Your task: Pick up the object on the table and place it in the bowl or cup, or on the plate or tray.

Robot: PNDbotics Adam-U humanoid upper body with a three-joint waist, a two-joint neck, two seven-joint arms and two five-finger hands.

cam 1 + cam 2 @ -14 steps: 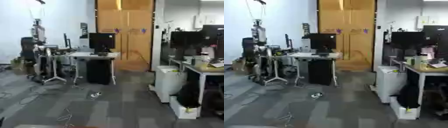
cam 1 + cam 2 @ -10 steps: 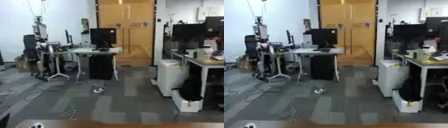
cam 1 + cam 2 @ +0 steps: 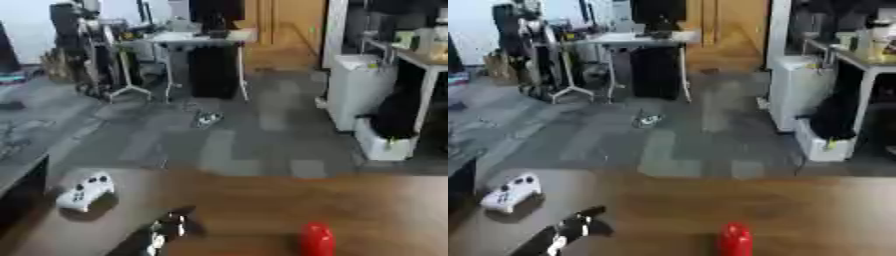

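A small red rounded object [image 3: 317, 239] stands on the brown wooden table [image 3: 367, 200] near the bottom edge, right of centre. My left hand [image 3: 570, 231] comes in from the lower left, black with silver parts, its fingers pointing up and to the right and lying fairly straight. It is left of the red object with a gap between them. My right hand shows in neither view. No bowl, cup, plate or tray shows.
A white game controller [image 3: 85, 190] lies on the table at the left. A dark box edge [image 3: 22, 187] stands at the far left. Beyond the table lie grey office floor, desks and a white cabinet [image 3: 357, 85].
The camera has tilted down: earlier only the office room showed, now the table, the red object, the controller and my left hand are in view.
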